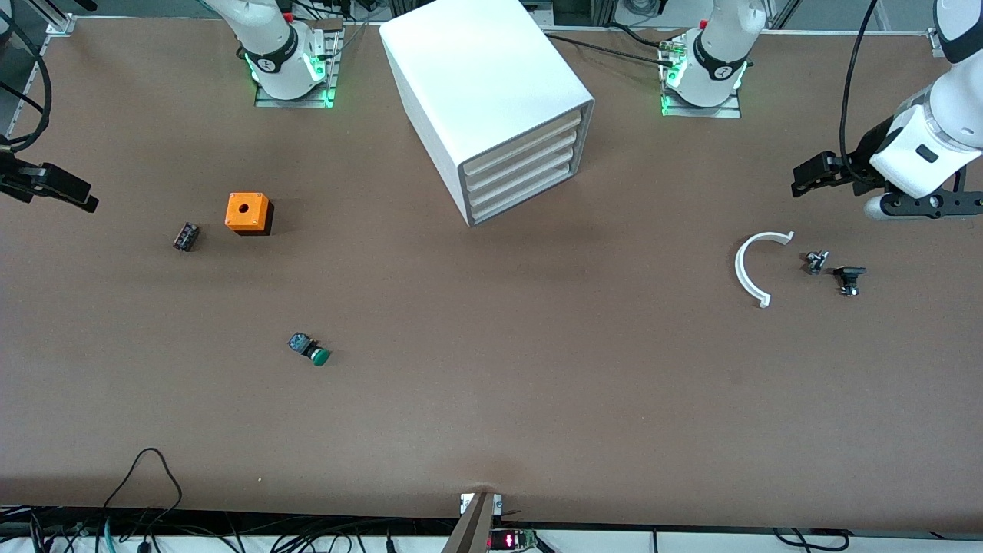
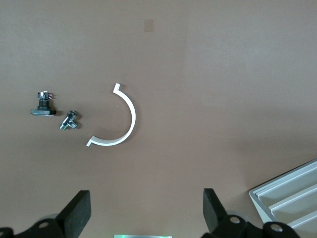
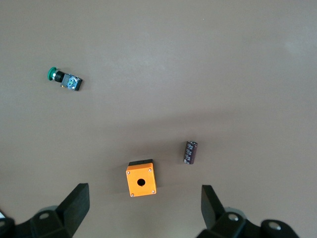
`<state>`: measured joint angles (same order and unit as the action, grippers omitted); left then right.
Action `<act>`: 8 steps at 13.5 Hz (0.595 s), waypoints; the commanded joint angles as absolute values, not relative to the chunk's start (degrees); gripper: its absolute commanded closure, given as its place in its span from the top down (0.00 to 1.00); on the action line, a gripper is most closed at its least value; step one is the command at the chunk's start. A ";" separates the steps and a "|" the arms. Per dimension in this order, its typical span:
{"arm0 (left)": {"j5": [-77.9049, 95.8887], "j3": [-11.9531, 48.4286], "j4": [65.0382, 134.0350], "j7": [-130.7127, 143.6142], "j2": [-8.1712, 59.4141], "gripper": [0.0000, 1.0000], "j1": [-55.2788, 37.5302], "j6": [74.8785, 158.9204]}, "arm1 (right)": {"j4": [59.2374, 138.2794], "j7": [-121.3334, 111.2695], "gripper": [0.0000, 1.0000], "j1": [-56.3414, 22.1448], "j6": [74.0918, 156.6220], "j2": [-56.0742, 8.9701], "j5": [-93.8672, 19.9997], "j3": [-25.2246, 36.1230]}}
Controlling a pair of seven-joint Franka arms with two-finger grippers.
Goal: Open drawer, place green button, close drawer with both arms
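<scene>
White cabinet [image 1: 491, 100] sits top centre of the front view, all four drawers pushed in; the drawer [image 1: 524, 201], lowest of the stack, is flush with the rest. A corner of the cabinet shows in the lower right of the left wrist view [image 2: 290, 201].

The button [image 1: 309, 349] lies on its side on the table [image 1: 537, 369], lower left of centre in the front view, green cap toward the front camera — untouched. Also upper left in the right wrist view [image 3: 64, 79].

Orange cube [image 1: 248, 213] and a small dark cylinder part [image 1: 185, 236] sit mid-left of frame, just beside each other but apart.

Right side of frame: a white curved clip [image 1: 756, 265], a small metal part [image 1: 815, 262], a black-capped part [image 1: 848, 277].

Left gripper [image 1: 806, 175] hangs at the right edge of frame over bare table above the clip — fingers [image 2: 79, 208] wide apart, nothing held. Right gripper [image 1: 57, 190] hangs at the left edge of frame over bare table, fingers [image 3: 77, 203] spread too, empty.
</scene>
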<state>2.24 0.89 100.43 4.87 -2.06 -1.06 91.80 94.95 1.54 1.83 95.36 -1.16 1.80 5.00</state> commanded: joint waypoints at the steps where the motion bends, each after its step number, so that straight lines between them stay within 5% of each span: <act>1: 1.41 1.14 100.89 4.22 -2.90 1.00 -0.53 91.14 | 95.27 0.71 1.00 1.32 94.31 -0.26 0.88 5.45; 8: 5.69 1.32 100.11 3.87 1.48 1.00 -0.70 90.27 | 95.27 0.53 1.00 1.41 95.01 -1.49 0.62 5.45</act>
